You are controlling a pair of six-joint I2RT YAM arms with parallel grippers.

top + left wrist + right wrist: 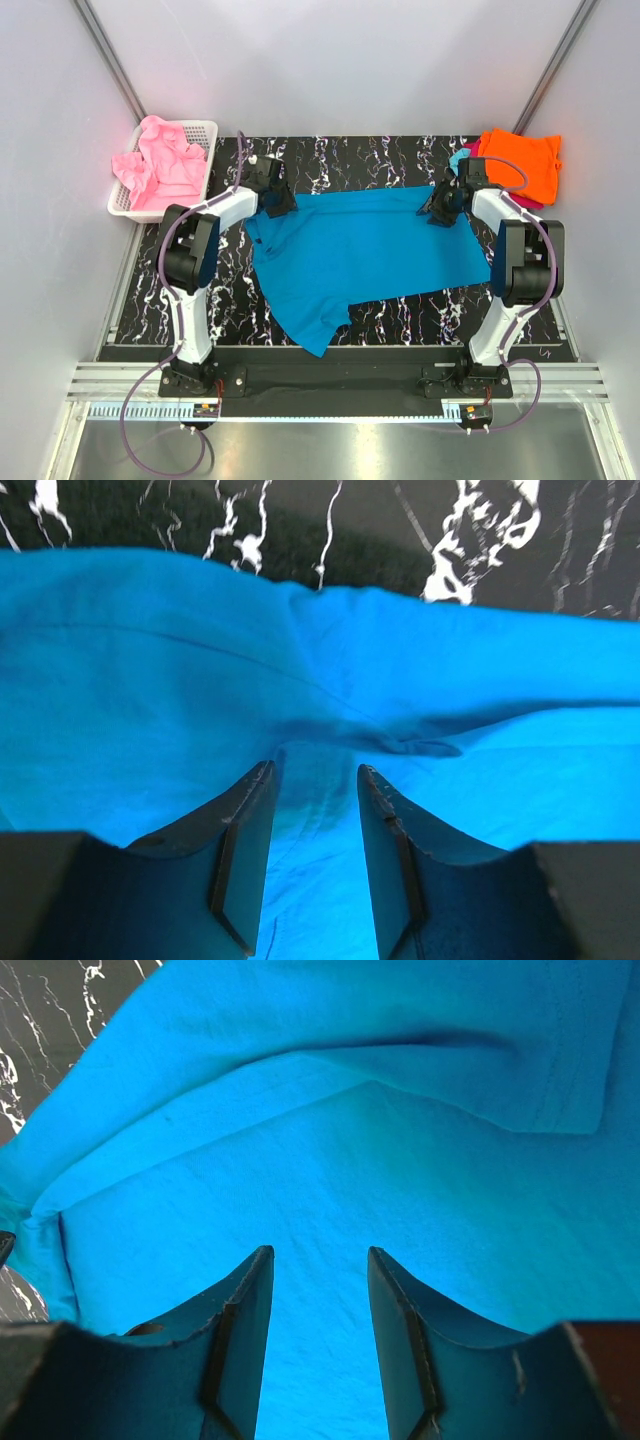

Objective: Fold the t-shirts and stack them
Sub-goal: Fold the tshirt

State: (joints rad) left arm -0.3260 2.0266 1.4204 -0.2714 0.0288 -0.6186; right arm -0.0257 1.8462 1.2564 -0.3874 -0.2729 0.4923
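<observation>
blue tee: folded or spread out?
Spread: the blue t-shirt lies wide and flat across the table; only its far edge is folded over in a long strip.

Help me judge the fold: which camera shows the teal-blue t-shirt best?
The top external view. The whole teal-blue t-shirt shows there, spread across the table, with one corner reaching toward the near edge. Each wrist view shows only a close patch of its creased cloth beyond open jaws.
</observation>
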